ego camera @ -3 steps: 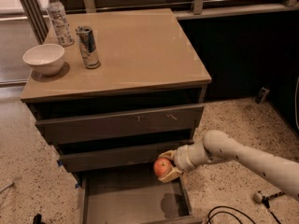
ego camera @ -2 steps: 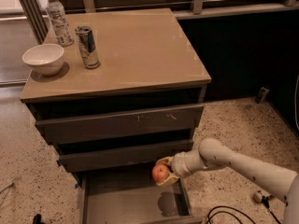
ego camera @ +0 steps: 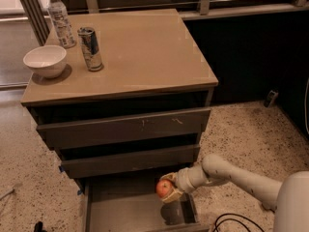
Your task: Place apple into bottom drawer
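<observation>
Bowl [ego camera: 45,60], can [ego camera: 91,48], bottle [ego camera: 61,19] — atop cabinet [ego camera: 145,47]

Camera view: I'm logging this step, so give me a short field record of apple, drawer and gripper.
apple: held above the bottom drawer's right side, not resting on its floor
bottom drawer: pulled open
gripper: over the drawer's right side, jaws shut on the apple
cabinet top: white bowl, can, bottle near its left edge
</observation>
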Motion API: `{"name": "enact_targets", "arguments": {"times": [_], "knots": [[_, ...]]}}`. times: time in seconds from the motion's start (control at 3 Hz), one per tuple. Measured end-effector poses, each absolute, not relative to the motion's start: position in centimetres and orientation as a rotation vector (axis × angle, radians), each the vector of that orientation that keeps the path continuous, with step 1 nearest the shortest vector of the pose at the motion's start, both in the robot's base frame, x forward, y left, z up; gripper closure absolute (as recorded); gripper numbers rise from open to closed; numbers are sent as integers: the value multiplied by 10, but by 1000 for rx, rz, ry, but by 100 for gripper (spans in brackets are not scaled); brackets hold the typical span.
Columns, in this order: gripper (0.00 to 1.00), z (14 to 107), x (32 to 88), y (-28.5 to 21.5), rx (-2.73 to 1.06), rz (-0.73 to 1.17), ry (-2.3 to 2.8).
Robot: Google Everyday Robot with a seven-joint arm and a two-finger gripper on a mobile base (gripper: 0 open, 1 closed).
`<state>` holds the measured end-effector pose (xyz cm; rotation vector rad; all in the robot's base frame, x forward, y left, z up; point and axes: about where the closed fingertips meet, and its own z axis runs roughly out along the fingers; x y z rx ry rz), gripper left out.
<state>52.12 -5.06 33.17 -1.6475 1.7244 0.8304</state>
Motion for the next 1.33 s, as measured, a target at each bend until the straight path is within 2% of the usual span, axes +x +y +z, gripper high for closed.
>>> {"name": "enact_targets", "arguments": {"times": [0.67, 1.33], "knots": [[100, 252, 521, -34, -1627, 829, 1638], [100, 227, 520, -35, -1606, 846, 1629]]}}
